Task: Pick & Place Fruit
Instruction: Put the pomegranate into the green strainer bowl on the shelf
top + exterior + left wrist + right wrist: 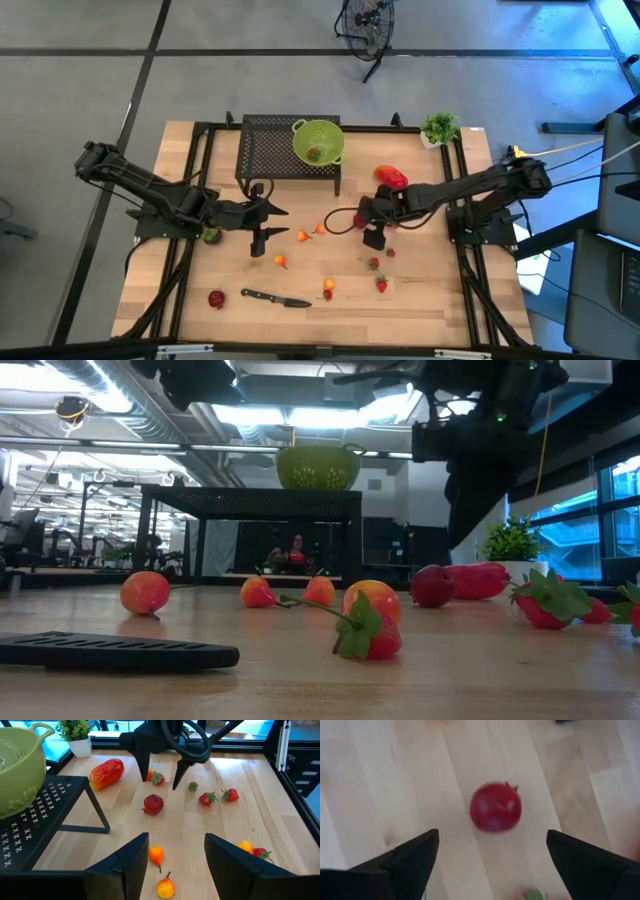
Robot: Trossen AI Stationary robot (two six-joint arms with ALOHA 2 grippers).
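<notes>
Small fruit lies scattered on the wooden table (430,300): orange pieces (303,236), strawberries (381,285), a red piece (217,298), a glossy red oblong (391,177) and a dark green ball (210,236). My right gripper (492,837) is open and hovers over a round dark red fruit (496,807), which rests on the wood ahead of its fingers. My left gripper (177,855) is open near the table's middle (266,228), with two orange fruits (156,854) lying on the table below the gap between its fingers. It faces the dark red fruit (153,804) and the right gripper (162,765).
A lime-green handled bowl (318,140) sits on a black perforated rack (270,150) at the far edge. A small potted plant (439,128) stands at the far right. A black-handled knife (275,298) lies near the front edge. Black frame rails (195,170) run along both sides.
</notes>
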